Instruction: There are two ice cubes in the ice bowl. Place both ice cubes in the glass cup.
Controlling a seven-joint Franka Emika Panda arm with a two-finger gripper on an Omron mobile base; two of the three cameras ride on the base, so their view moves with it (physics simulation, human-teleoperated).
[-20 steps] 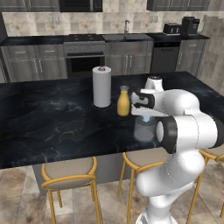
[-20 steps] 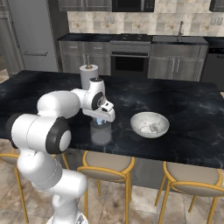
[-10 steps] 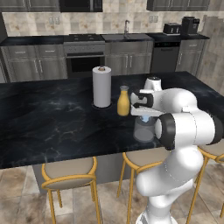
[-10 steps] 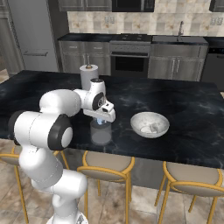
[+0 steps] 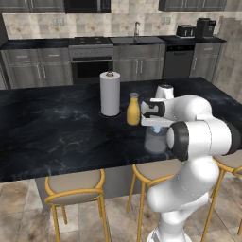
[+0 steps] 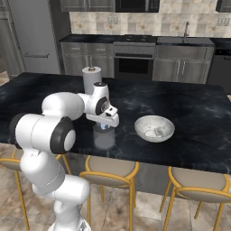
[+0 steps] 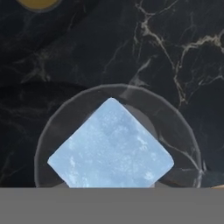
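Note:
My gripper (image 6: 106, 124) hangs just above the glass cup (image 6: 104, 138), shut on one pale blue ice cube (image 6: 105, 127). In the hand view that ice cube (image 7: 111, 146) looms large over the round rim of the glass cup (image 7: 52, 127) and hides the fingertips. From the left base view the gripper (image 5: 155, 124) sits over the glass cup (image 5: 155, 141), right of the orange bottle. The ice bowl (image 6: 142, 124) stands to the right of the glass, with a pale lump that looks like the second ice cube (image 6: 159, 132) inside it.
An orange juice bottle (image 5: 133, 109) and a white paper towel roll (image 5: 109, 93) stand just behind and left of the glass on the black marble counter (image 5: 56, 127). Stools (image 5: 75, 186) line the near edge of the counter.

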